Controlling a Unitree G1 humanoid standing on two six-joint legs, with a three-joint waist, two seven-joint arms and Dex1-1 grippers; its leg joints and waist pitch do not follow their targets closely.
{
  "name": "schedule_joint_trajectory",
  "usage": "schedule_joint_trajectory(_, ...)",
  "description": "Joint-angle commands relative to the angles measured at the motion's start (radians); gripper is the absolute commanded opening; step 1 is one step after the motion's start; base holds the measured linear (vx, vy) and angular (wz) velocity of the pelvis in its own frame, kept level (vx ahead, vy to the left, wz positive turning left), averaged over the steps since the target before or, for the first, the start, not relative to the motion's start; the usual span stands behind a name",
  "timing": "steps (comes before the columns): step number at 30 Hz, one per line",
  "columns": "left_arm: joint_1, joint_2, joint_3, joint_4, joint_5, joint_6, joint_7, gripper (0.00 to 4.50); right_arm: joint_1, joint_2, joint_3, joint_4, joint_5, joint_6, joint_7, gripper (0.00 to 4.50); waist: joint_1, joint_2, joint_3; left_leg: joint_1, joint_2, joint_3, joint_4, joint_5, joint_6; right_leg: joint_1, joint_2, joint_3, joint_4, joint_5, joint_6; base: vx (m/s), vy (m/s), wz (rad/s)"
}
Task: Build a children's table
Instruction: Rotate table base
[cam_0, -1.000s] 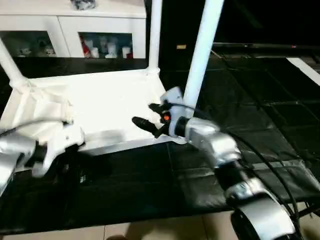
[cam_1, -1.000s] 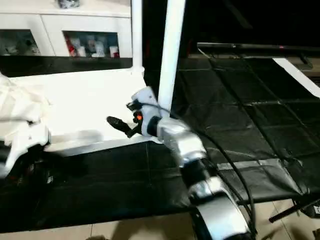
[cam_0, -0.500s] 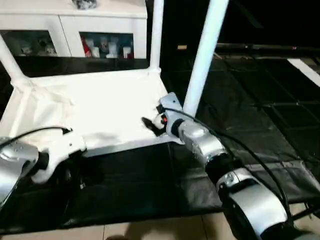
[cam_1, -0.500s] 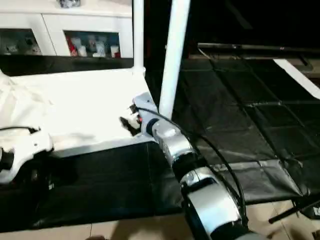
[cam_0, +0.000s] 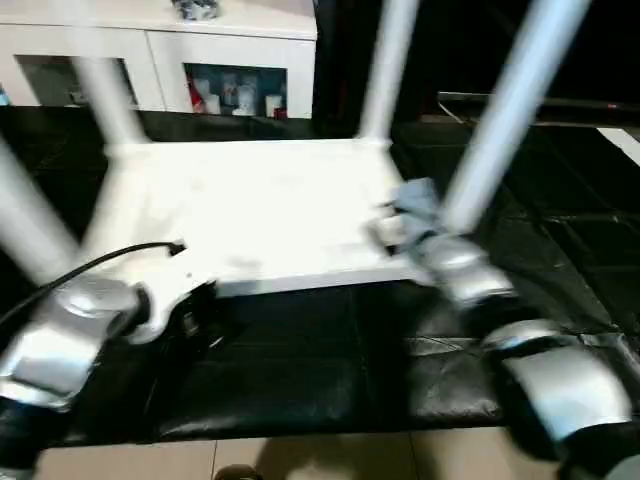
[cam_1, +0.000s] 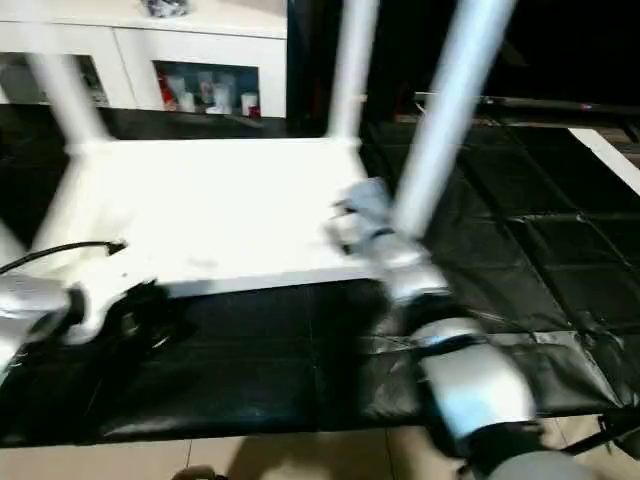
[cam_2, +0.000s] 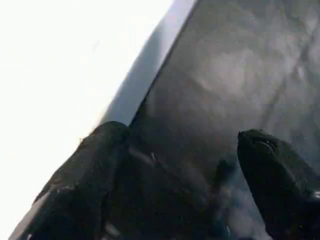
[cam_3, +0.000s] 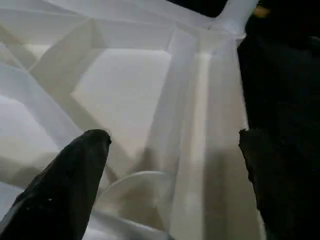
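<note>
The children's table (cam_0: 260, 205) lies upside down on the black mat, white ribbed underside up. Its legs stand upright at the corners: near right leg (cam_0: 510, 110), far right leg (cam_0: 385, 60), far left leg (cam_0: 100, 85), and a near left leg (cam_0: 25, 225). My left gripper (cam_2: 175, 165) is open over the mat, just outside the table's front edge, with nothing between its fingers (cam_2: 90, 175). My right gripper (cam_3: 172, 150) is open above the ribs by the foot of the near right leg. Its fingers (cam_3: 75, 175) hold nothing.
A white cabinet (cam_0: 230, 60) with glass doors stands behind the table. The black mat (cam_0: 300, 370) runs to the right and ends at beige floor (cam_0: 330, 455) in front. A dark bar (cam_0: 540, 100) lies at the back right.
The table has slid to the right, bringing the left-side legs into the picture. My right gripper has drawn in closer to the foot of the near right leg. My left gripper now sits at the table's front edge.
</note>
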Motion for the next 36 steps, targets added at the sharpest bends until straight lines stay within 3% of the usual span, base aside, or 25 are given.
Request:
schedule_joint_trajectory(1, -0.03, -0.015, 0.013, 0.0, -0.003, -0.019, 0.048, 4.06, -0.01, -0.048, -0.031, 0.017, -0.013, -0.022, 0.011, 4.5, -0.014, 0.023, -0.074, 0.01, 0.023, -0.002, -0.07, -0.212, -0.042, 0.052, -0.058, 0.069, -0.058, -0.162, -0.176, 0.0, 0.0, 0.0)
schedule_joint_trajectory(2, -0.032, -0.045, 0.018, -0.004, -0.017, -0.014, 0.058, 4.06, -0.011, -0.062, -0.033, 0.015, -0.012, -0.036, 0.033, 4.5, -0.018, 0.029, -0.073, 0.003, 0.022, -0.003, -0.069, -0.212, -0.041, 0.056, -0.057, 0.068, -0.058, -0.157, -0.178, 0.0, 0.0, 0.0)
schedule_joint_trajectory(9, 0.003, -0.094, 0.049, -0.048, -0.073, 0.01, 0.058, 4.06, -0.004, -0.059, -0.059, -0.018, 0.034, -0.083, 0.135, 4.5, -0.04, 0.022, -0.074, -0.005, 0.02, -0.006, -0.064, -0.214, -0.01, 0.061, -0.059, 0.064, -0.061, -0.2, -0.185, 0.0, 0.0, 0.0)
schedule_joint_trajectory(11, 0.043, -0.075, 0.074, -0.086, -0.111, 0.039, 0.037, 4.06, 0.007, -0.04, -0.074, -0.046, 0.067, -0.087, 0.21, 4.5, -0.05, 0.023, -0.073, -0.007, 0.024, -0.007, -0.064, -0.214, 0.001, 0.062, -0.06, 0.063, -0.062, -0.212, -0.191, 0.0, 0.0, 0.0)
schedule_joint_trajectory(13, 0.101, -0.027, 0.085, -0.125, -0.132, 0.065, 0.002, 4.06, 0.025, -0.022, -0.083, -0.081, 0.093, -0.094, 0.289, 4.5, -0.058, 0.016, -0.071, -0.015, 0.025, -0.01, -0.066, -0.193, 0.015, 0.066, -0.061, 0.062, -0.059, -0.203, -0.194, 0.0, 0.0, 0.0)
schedule_joint_trajectory(14, 0.164, 0.02, 0.132, -0.143, -0.15, 0.085, -0.021, 4.06, 0.065, -0.007, -0.077, -0.139, 0.112, -0.094, 0.345, 4.5, -0.058, 0.02, -0.071, -0.01, 0.025, -0.008, -0.064, -0.185, 0.026, 0.061, -0.06, 0.064, -0.06, -0.189, -0.201, 0.0, 0.0, 0.0)
schedule_joint_trajectory(15, 0.187, 0.036, 0.157, -0.146, -0.157, 0.092, -0.027, 4.06, 0.083, 0.0, -0.075, -0.167, 0.123, -0.088, 0.368, 4.5, -0.06, 0.021, -0.07, -0.012, 0.025, -0.008, -0.065, -0.183, 0.032, 0.062, -0.059, 0.064, -0.058, -0.184, -0.202, 0.0, 0.0, 0.0)
schedule_joint_trajectory(16, 0.203, 0.048, 0.175, -0.148, -0.161, 0.094, -0.033, 4.06, 0.098, 0.003, -0.071, -0.19, 0.131, -0.082, 0.384, 4.5, -0.057, 0.015, -0.069, -0.003, 0.025, -0.005, -0.065, -0.173, 0.045, 0.054, -0.055, 0.065, -0.063, -0.204, -0.199, 0.0, 0.0, 0.0)
schedule_joint_trajectory(17, 0.208, 0.053, 0.182, -0.148, -0.163, 0.095, -0.035, 4.06, 0.105, 0.004, -0.07, -0.2, 0.133, -0.081, 0.391, 4.5, -0.053, 0.019, -0.069, 0.002, 0.026, -0.004, -0.063, -0.169, 0.046, 0.052, -0.057, 0.067, -0.065, -0.198, -0.205, 0.0, 0.0, 0.0)
schedule_joint_trajectory(18, 0.226, 0.073, 0.205, -0.149, -0.17, 0.101, -0.042, 4.06, 0.132, 0.007, -0.062, -0.242, 0.146, -0.069, 0.429, 4.5, -0.05, 0.013, -0.067, 0.003, 0.028, -0.003, -0.066, -0.17, 0.047, 0.051, -0.055, 0.066, -0.065, -0.191, -0.215, 0.0, 0.0, 0.0)
schedule_joint_trajectory(20, 0.263, 0.118, 0.25, -0.147, -0.181, 0.112, -0.063, 4.06, 0.199, 0.006, -0.037, -0.357, 0.191, -0.021, 0.543, 4.5, -0.045, 0.015, -0.062, 0.001, 0.029, -0.008, -0.072, -0.197, 0.053, 0.054, -0.054, 0.065, -0.065, -0.22, -0.195, 0.0, 0.0, 0.0)
schedule_joint_trajectory(23, 0.284, 0.15, 0.28, -0.136, -0.187, 0.116, -0.078, 4.06, 0.253, -0.012, -0.011, -0.456, 0.222, 0.029, 0.622, 4.5, -0.037, 0.013, -0.057, 0.011, 0.03, -0.009, -0.077, -0.252, 0.037, 0.048, -0.055, 0.067, -0.076, -0.298, -0.174, 0.0, 0.0, 0.0)
schedule_joint_trajectory(26, 0.308, 0.204, 0.333, -0.097, -0.194, 0.124, -0.072, 4.06, 0.355, -0.068, 0.034, -0.634, 0.263, 0.136, 0.762, 4.5, -0.033, 0.013, -0.051, 0.011, 0.028, -0.013, -0.083, -0.295, 0.03, 0.049, -0.054, 0.069, -0.085, -0.377, -0.136, 0.0, 0.0, 0.0)
schedule_joint_trajectory(29, 0.315, 0.238, 0.365, -0.063, -0.19, 0.127, -0.069, 4.06, 0.407, -0.111, 0.058, -0.718, 0.276, 0.195, 0.818, 4.5, -0.028, 0.012, -0.053, 0.014, 0.028, -0.015, -0.084, -0.306, 0.024, 0.047, -0.056, 0.07, -0.091, -0.395, -0.121, 0.0, 0.0, 0.0)
schedule_joint_trajectory(30, 0.301, 0.264, 0.402, -0.006, -0.179, 0.101, -0.05, 4.06, 0.458, -0.149, 0.066, -0.802, 0.289, 0.255, 0.85, 4.5, -0.026, 0.011, -0.052, 0.012, 0.025, -0.017, -0.085, -0.309, 0.024, 0.049, -0.056, 0.068, -0.094, -0.412, -0.115, 0.0, 0.0, 0.0)
schedule_joint_trajectory(32, 0.286, 0.269, 0.419, 0.018, -0.176, 0.09, -0.036, 4.06, 0.475, -0.16, 0.065, -0.826, 0.291, 0.275, 0.852, 4.5, -0.027, 0.01, -0.052, 0.011, 0.026, -0.018, -0.085, -0.31, 0.024, 0.048, -0.058, 0.068, -0.095, -0.418, -0.112, 0.0, 0.0, 0.0)
schedule_joint_trajectory(36, 0.159, 0.257, 0.462, 0.126, -0.189, 0.002, 0.02, 4.06, 0.515, -0.187, 0.075, -0.874, 0.252, 0.342, 0.793, 4.5, -0.022, 0.011, -0.054, 0.02, 0.025, -0.02, -0.084, -0.315, 0.009, 0.044, -0.06, 0.066, -0.1, -0.437, -0.109, 0.0, 0.0, 0.0)
